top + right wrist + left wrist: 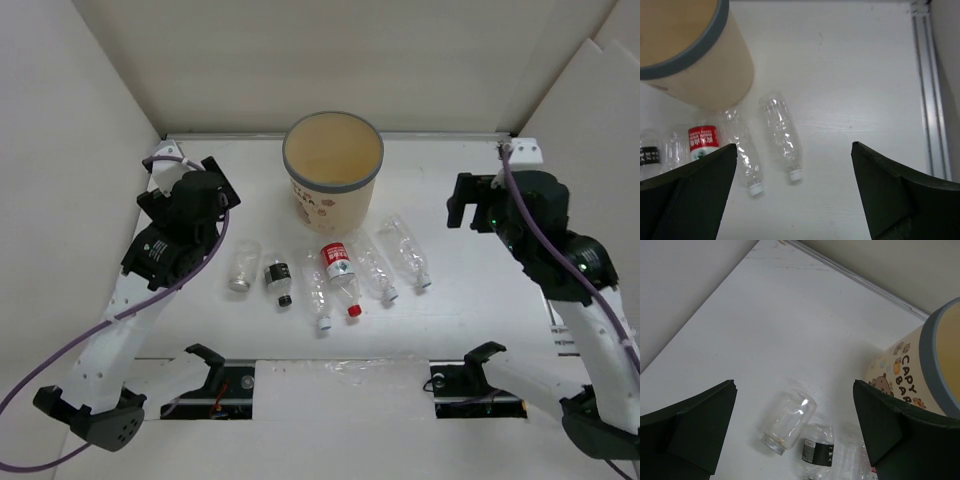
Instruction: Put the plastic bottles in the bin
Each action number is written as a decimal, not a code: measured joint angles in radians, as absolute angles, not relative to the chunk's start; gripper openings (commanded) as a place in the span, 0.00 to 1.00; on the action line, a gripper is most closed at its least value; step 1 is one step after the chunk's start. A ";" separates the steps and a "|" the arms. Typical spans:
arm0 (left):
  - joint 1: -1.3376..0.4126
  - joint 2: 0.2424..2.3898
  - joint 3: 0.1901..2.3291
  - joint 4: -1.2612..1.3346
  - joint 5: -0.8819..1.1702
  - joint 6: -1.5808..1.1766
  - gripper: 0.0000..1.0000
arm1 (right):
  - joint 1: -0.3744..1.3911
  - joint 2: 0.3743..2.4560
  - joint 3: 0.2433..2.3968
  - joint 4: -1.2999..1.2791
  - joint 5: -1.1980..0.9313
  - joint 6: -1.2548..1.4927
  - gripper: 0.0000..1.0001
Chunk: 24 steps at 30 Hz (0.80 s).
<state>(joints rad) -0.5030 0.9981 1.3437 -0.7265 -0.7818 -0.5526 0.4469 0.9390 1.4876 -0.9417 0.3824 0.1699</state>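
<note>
Six clear plastic bottles lie in a row on the white table in front of the bin. From left they are a silver-capped one, a black-labelled one, a white-capped one, a red-labelled one, and two more white-capped ones. The bin, tan with a grey rim, looks empty. My left gripper is open and empty, raised left of the bin; its wrist view looks down on the silver-capped bottle. My right gripper is open and empty, raised to the right of the rightmost bottle.
Pale walls enclose the table on the left, back and right. A metal rail runs along the table's right edge. Two black arm rests sit at the near edge.
</note>
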 measured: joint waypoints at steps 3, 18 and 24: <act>-0.503 0.997 1.307 -0.692 -0.739 -0.553 1.00 | 0.447 0.984 1.361 -0.884 0.329 0.204 1.00; -0.503 0.915 1.105 -0.550 -0.492 -0.480 1.00 | 0.461 1.188 0.917 -0.590 0.241 0.392 1.00; -0.503 0.904 1.092 -0.528 -0.468 -0.468 1.00 | 0.466 1.281 0.801 -0.451 0.226 0.419 0.97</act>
